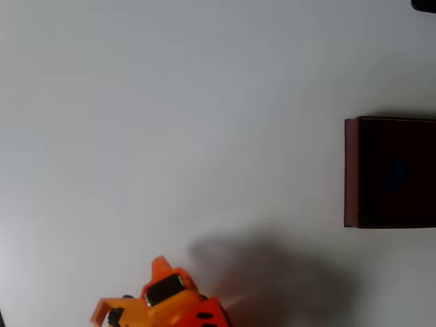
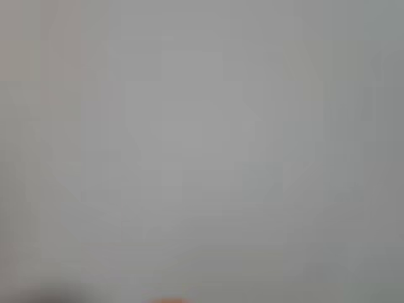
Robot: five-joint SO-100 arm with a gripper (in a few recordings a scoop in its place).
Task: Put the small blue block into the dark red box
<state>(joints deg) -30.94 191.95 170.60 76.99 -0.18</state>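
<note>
The dark red box (image 1: 351,170) stands at the right edge of the overhead view, cut off by the frame, and its inside is nearly black. A dim blue patch on its floor looks like the small blue block (image 1: 397,172). My orange gripper (image 1: 163,279) is far from the box, low at the bottom left and partly cut off by the frame. I cannot make out how its jaws stand. The wrist view is a blurred pale grey surface with a sliver of orange at the bottom edge.
The white table (image 1: 204,136) stretches wide and bare between the arm and the box. The arm casts a soft shadow (image 1: 272,272) to the right of itself. A dark object (image 1: 426,4) pokes in at the top right corner.
</note>
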